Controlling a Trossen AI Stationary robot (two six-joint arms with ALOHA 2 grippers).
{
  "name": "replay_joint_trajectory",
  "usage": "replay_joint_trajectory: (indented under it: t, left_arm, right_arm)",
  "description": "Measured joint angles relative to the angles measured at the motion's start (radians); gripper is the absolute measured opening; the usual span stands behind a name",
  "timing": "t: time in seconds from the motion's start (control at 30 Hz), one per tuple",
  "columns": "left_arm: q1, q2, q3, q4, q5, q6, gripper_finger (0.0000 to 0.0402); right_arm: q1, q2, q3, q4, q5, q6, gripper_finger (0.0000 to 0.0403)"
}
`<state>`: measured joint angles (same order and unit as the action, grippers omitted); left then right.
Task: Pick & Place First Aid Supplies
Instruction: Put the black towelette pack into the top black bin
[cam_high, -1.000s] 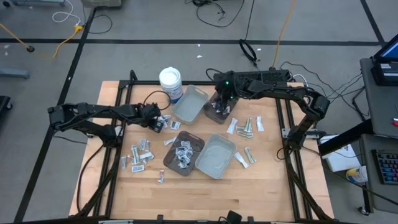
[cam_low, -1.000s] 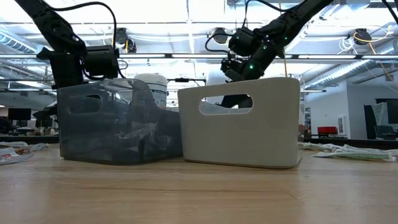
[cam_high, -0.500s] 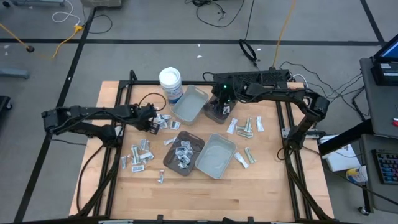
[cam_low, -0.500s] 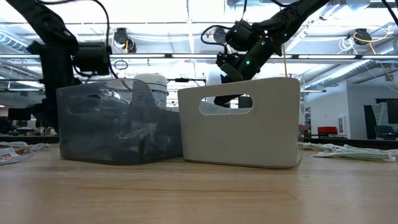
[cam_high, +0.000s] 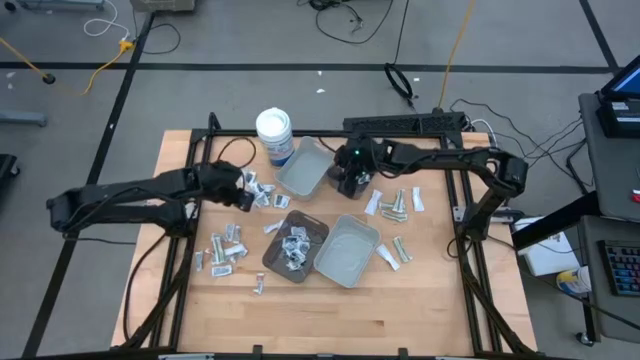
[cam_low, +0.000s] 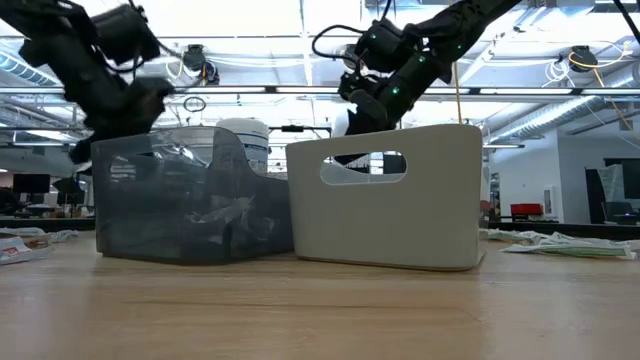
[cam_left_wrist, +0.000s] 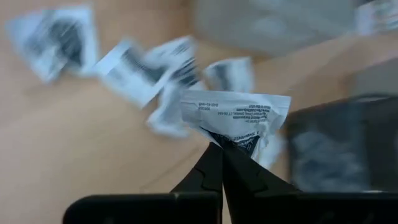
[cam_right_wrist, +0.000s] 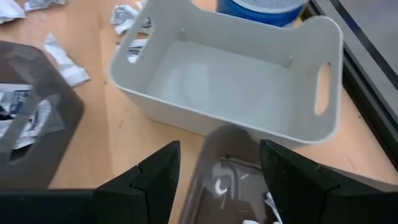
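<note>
Near table edge, high view: a dark translucent brown plastic tray (cam_high: 294, 247) w/ small white and silvery packets in it, touching a pale grey rectangular plastic tray (cam_high: 346, 250) on its right. Left of them, a loose scatter of tiny flat white and silvery first aid packets (cam_high: 226, 247) lies on the bare wooden table (cam_high: 330, 310). Right of the pale tray, a few pale narrow strips (cam_high: 392, 253).

Mid table: left gripper (cam_high: 243, 183) sits over the left packet cluster, beside the grey tray farther back. Its wrist view shows fingers (cam_left_wrist: 214, 168) pinched together on one white printed packet (cam_left_wrist: 234, 117), held up off the wood; more packets lie blurred below it. More packets and strips (cam_high: 397, 203) lie right of centre.

Far side: a second pale grey rectangular plastic tray (cam_high: 306, 168) and, touching its right side, a second dark brown plastic tray (cam_high: 349, 182). Right gripper (cam_high: 349, 172) is above that dark tray; in its wrist view fingers (cam_right_wrist: 155, 177) stand wide apart, nothing between them, dark tray w/ a few white packets directly below, pale tray (cam_right_wrist: 230, 79) beyond looks empty. Behind the pale tray stands a white round tub with a blue label (cam_high: 275, 133).

Low view: near dark tray (cam_low: 190, 195) and near pale tray (cam_low: 385, 195) fill the front; both arms up behind them.
</note>
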<state>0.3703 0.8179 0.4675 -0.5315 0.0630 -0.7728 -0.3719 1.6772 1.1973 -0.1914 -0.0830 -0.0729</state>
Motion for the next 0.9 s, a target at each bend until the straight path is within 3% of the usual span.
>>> replay_joint_trajectory:
  t: [0.17,0.3,0.43,0.63,0.9]
  left_arm:
    - [-0.022,-0.035,0.001,0.165,0.02,0.1,0.0001]
    - [-0.048,-0.025,0.001,0.329,0.026,0.269,0.0]
    - [-0.057,0.013,0.002,0.525,0.027,0.398,0.0]
    - [-0.059,0.149,0.021,0.665,0.026,0.451,0.0]
    - [-0.087,0.378,0.203,0.68,0.023,0.549,0.0]
  right_arm:
    - [0.02,0.0,0.0,0.027,0.0,-0.008,0.0212]
    - [0.035,0.0,0.0,0.077,-0.004,-0.01,0.0212]
    - [0.04,-0.016,0.0,0.136,-0.128,0.013,0.0212]
    - [0.054,-0.046,-0.002,0.281,-0.235,0.11,0.0212]
    - [0.067,-0.062,0.0,0.355,-0.236,0.19,0.0212]
